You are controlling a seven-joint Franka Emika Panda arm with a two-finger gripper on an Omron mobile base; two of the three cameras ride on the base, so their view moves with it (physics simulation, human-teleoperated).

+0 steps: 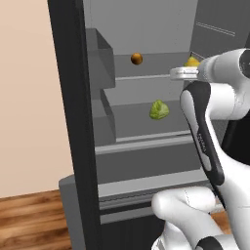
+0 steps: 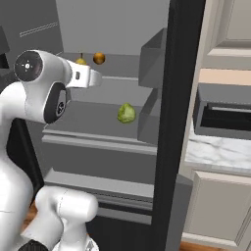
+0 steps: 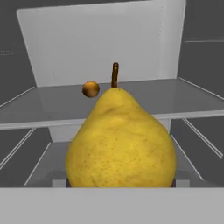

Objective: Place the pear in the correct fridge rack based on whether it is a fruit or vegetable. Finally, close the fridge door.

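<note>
Yellow pear (image 3: 120,140) looms upright in the hand view, just before the upper fridge rack's (image 3: 183,103) front edge. Open shelf room spreads right of the orange-brown fruit (image 3: 90,89). Gripper fingertips stay hidden behind the pear, so its grip can't be judged. Leafy green lump (image 1: 159,110) sits a rack lower.

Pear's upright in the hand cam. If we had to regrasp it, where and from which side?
Probably the wide lower belly of the pear, fingers closing horizontally from the fridge's open front. It stands upright with its stem pointing up and tapers toward the neck, where fingers would likely slip. Fingertips are hidden behind it, so the current grip can't be judged.
</note>
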